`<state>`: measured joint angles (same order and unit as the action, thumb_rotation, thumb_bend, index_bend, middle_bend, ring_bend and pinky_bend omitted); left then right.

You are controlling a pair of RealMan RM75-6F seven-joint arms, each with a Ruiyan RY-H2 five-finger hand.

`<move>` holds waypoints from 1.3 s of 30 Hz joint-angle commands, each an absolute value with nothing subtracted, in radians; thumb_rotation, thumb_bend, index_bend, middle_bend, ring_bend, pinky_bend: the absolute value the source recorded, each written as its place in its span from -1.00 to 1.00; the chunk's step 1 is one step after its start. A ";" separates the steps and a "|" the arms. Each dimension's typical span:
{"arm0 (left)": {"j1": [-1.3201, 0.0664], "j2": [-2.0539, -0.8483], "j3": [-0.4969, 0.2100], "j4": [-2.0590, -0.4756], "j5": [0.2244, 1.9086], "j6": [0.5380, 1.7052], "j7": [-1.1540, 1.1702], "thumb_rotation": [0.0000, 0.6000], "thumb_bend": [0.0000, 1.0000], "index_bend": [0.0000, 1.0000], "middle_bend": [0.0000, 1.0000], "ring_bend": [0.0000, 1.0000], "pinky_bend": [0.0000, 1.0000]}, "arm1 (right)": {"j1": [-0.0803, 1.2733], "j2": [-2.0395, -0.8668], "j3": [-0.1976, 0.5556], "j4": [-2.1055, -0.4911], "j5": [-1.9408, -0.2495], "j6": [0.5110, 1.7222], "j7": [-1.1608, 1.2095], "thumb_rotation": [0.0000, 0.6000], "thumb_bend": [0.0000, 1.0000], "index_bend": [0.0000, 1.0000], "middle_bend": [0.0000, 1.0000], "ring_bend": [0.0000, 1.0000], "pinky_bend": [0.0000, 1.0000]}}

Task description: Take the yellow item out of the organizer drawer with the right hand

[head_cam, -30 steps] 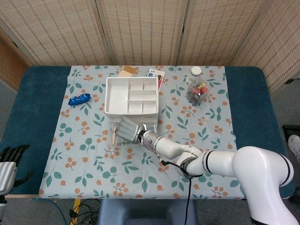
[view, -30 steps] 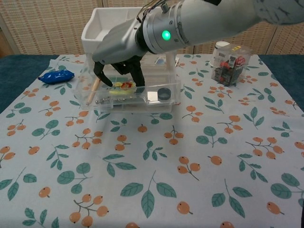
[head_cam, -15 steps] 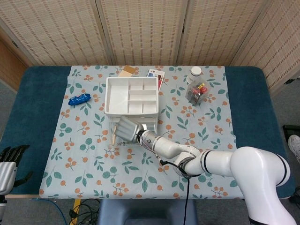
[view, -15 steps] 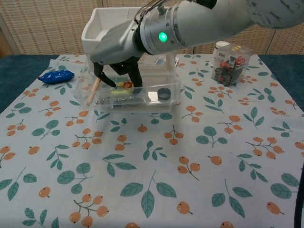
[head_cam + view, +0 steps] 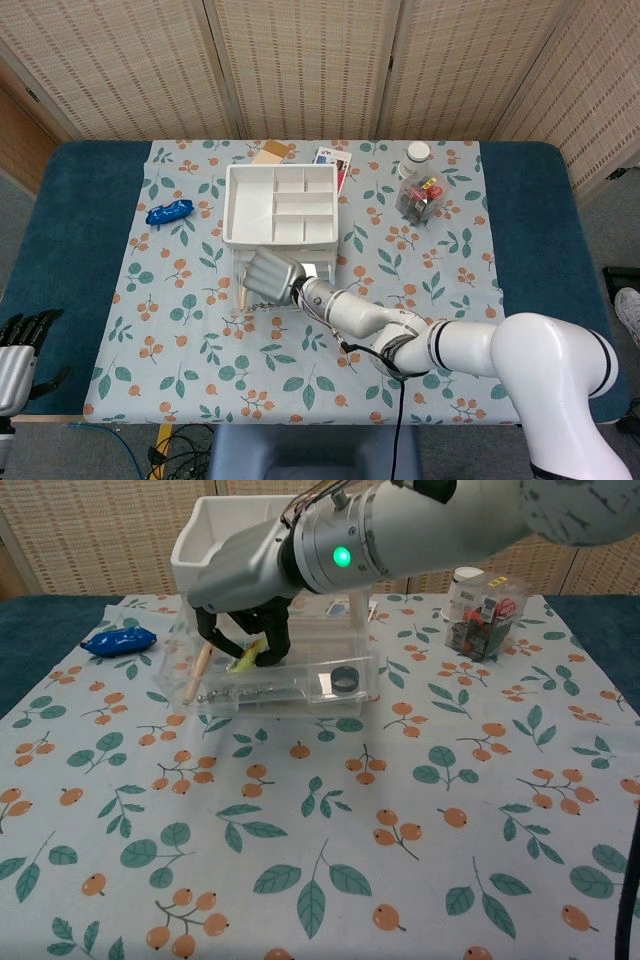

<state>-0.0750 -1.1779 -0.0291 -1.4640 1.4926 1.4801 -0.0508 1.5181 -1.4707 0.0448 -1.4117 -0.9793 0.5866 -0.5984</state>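
In the chest view my right hand (image 5: 250, 580) reaches down into the clear pulled-out drawer (image 5: 300, 695) of the white organizer (image 5: 205, 535). Its fingertips pinch the yellow item (image 5: 247, 658), which hangs tilted a little above the drawer floor. The head view shows the same right hand (image 5: 272, 277) over the drawer in front of the organizer (image 5: 280, 205), and it hides the yellow item there. My left hand (image 5: 20, 345) idles at the table's near-left corner, fingers apart, holding nothing.
A wooden stick (image 5: 197, 670), a thin chain (image 5: 250, 692) and a black ring (image 5: 345, 676) lie in the drawer. A blue packet (image 5: 118, 640) sits to the left. A clear box of small parts (image 5: 480, 615) and a white-capped bottle (image 5: 417, 152) stand to the right.
The right hand's fingers have closed on the yellow item and raised it off the drawer floor. The left hand has stayed still.
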 commanded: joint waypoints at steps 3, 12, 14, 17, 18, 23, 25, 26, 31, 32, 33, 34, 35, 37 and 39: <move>-0.075 -1.178 -0.030 -1.463 1.492 1.480 -0.050 1.00 -0.56 -0.71 -0.64 -0.68 -0.80 | 1.510 -1.473 0.051 -1.408 -0.994 0.595 -0.592 1.00 0.11 0.09 1.00 1.00 1.00; -0.077 -1.173 -0.033 -1.471 1.495 1.483 -0.047 1.00 -0.56 -0.71 -0.64 -0.68 -0.81 | 1.479 -1.427 0.078 -1.455 -1.042 0.644 -0.568 1.00 0.15 0.11 1.00 1.00 1.00; -0.078 -1.172 -0.033 -1.474 1.496 1.483 -0.044 1.00 -0.56 -0.71 -0.64 -0.68 -0.81 | 1.467 -1.405 0.086 -1.479 -1.053 0.664 -0.561 1.00 0.15 0.11 1.00 1.00 1.00; -0.081 -1.169 -0.034 -1.481 1.500 1.484 -0.039 1.00 -0.56 -0.71 -0.64 -0.68 -0.81 | 1.438 -1.357 0.095 -1.535 -1.080 0.706 -0.550 1.00 0.15 0.11 1.00 1.00 1.00; -0.082 -1.168 -0.035 -1.484 1.502 1.485 -0.037 1.00 -0.56 -0.71 -0.64 -0.68 -0.81 | 1.424 -1.335 0.097 -1.559 -1.093 0.726 -0.547 1.00 0.15 0.11 1.00 1.00 1.00; -0.090 -1.167 -0.036 -1.498 1.514 1.485 -0.025 1.00 -0.56 -0.71 -0.64 -0.68 -0.81 | 1.347 -1.234 0.098 -1.676 -1.162 0.825 -0.526 1.00 0.15 0.11 1.00 1.00 1.00; -0.094 -1.166 -0.036 -1.505 1.520 1.483 -0.019 1.00 -0.56 -0.71 -0.64 -0.68 -0.81 | 1.304 -1.184 0.093 -1.729 -1.197 0.872 -0.509 1.00 0.15 0.11 1.00 1.00 1.00; -0.096 -1.165 -0.036 -1.508 1.523 1.484 -0.016 1.00 -0.56 -0.71 -0.64 -0.68 -0.81 | 1.284 -1.163 0.090 -1.751 -1.214 0.891 -0.502 1.00 0.15 0.11 1.00 1.00 1.00; -0.105 -1.162 -0.039 -1.527 1.533 1.484 -0.001 1.00 -0.56 -0.71 -0.64 -0.68 -0.81 | 1.159 -1.058 0.050 -1.844 -1.316 1.001 -0.449 1.00 0.15 0.11 1.00 1.00 1.00; -0.107 -1.162 -0.040 -1.530 1.534 1.483 0.003 1.00 -0.56 -0.71 -0.64 -0.68 -0.81 | 1.135 -1.047 0.041 -1.854 -1.334 1.018 -0.437 1.00 0.15 0.11 1.00 1.00 1.00; -0.110 -1.161 -0.041 -1.536 1.536 1.483 0.007 1.00 -0.56 -0.71 -0.64 -0.68 -0.81 | 1.104 -1.035 0.027 -1.862 -1.356 1.039 -0.420 1.00 0.15 0.11 1.00 1.00 1.00; -0.112 -1.162 -0.042 -1.540 1.538 1.482 0.011 1.00 -0.56 -0.71 -0.64 -0.68 -0.81 | 1.082 -1.028 0.016 -1.865 -1.373 1.054 -0.410 1.00 0.15 0.11 1.00 1.00 1.00; -0.115 -1.163 -0.043 -1.544 1.540 1.482 0.014 1.00 -0.56 -0.71 -0.64 -0.68 -0.81 | 1.059 -1.022 0.005 -1.865 -1.390 1.070 -0.403 1.00 0.15 0.11 1.00 1.00 1.00; -0.120 -1.165 -0.044 -1.553 1.545 1.480 0.022 1.00 -0.56 -0.71 -0.64 -0.68 -0.81 | 1.008 -1.017 -0.021 -1.858 -1.429 1.105 -0.387 1.00 0.15 0.11 1.00 1.00 1.00; -0.125 -1.165 -0.044 -1.560 1.549 1.477 0.030 1.00 -0.56 -0.71 -0.64 -0.68 -0.81 | 0.967 -1.019 -0.040 -1.848 -1.453 1.127 -0.368 1.00 0.15 0.11 1.00 1.00 1.00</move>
<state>-0.1231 -1.1644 -0.0437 -1.5581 1.5471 1.4784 0.0281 1.0042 -1.0283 -0.0132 -1.8501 -1.4211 1.1041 -0.3934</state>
